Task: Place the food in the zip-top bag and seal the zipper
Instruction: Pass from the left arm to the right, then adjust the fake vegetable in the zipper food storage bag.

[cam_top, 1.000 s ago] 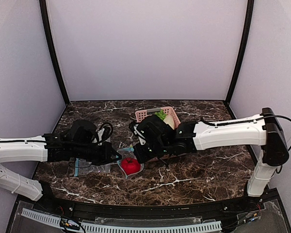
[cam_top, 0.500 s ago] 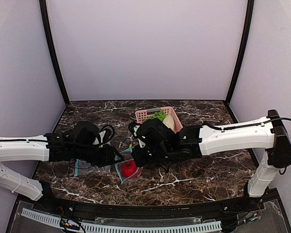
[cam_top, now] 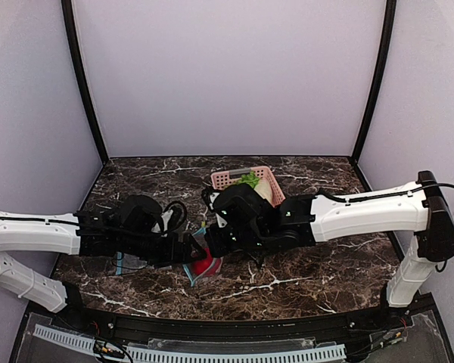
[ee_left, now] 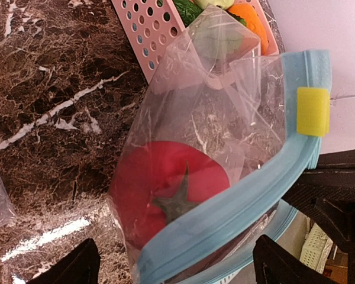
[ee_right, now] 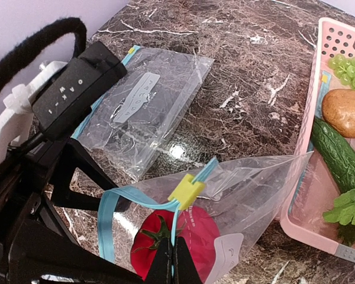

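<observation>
Red tomato (ee_left: 160,183) inside clear bag (ee_left: 225,112), zipper (ee_left: 248,189) open

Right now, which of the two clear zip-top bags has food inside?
The bag with the yellow slider, pinched by the right fingers: a red tomato sits inside. The other bag lies flat and empty.

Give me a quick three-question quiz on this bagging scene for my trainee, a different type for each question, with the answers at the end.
1. True or false: the tomato is inside a bag.
2. Which gripper pinches that bag's zipper? A left, B right, C neither.
3. Fill in: the slider on the zipper is ____.
Key: 1 true; 2 B, the right gripper; 3 yellow.
</observation>
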Robot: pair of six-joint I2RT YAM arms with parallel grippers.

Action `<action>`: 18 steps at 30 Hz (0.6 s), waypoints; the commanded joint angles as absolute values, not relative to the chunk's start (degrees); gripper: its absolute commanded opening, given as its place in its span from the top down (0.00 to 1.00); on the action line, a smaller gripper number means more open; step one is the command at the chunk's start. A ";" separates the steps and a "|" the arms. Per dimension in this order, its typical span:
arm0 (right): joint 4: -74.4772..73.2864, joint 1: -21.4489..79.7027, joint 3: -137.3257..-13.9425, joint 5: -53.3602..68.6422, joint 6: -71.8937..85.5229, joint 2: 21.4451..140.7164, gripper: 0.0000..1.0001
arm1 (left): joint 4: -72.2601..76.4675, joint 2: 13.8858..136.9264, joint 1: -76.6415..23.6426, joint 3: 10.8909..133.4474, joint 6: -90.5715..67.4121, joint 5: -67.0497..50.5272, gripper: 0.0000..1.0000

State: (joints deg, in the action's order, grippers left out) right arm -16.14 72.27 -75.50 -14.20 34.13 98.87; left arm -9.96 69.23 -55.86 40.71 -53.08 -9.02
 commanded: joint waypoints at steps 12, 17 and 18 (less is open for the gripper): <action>-12.97 72.39 -75.43 -13.42 36.21 96.50 1.00 | -13.12 76.90 -58.13 41.57 -53.26 -3.98 0.12; -12.35 72.41 -74.83 -12.80 36.95 96.48 1.00 | -12.86 78.62 -58.33 41.66 -53.30 -3.70 0.13; -12.26 72.40 -74.68 -12.76 37.13 96.46 1.00 | -12.88 78.68 -58.35 41.64 -53.27 -3.58 0.13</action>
State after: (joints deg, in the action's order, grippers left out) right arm -14.76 72.27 -75.50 -13.39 35.88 98.65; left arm -10.85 78.19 -58.04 40.45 -53.34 -5.15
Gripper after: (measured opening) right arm 0.006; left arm 0.876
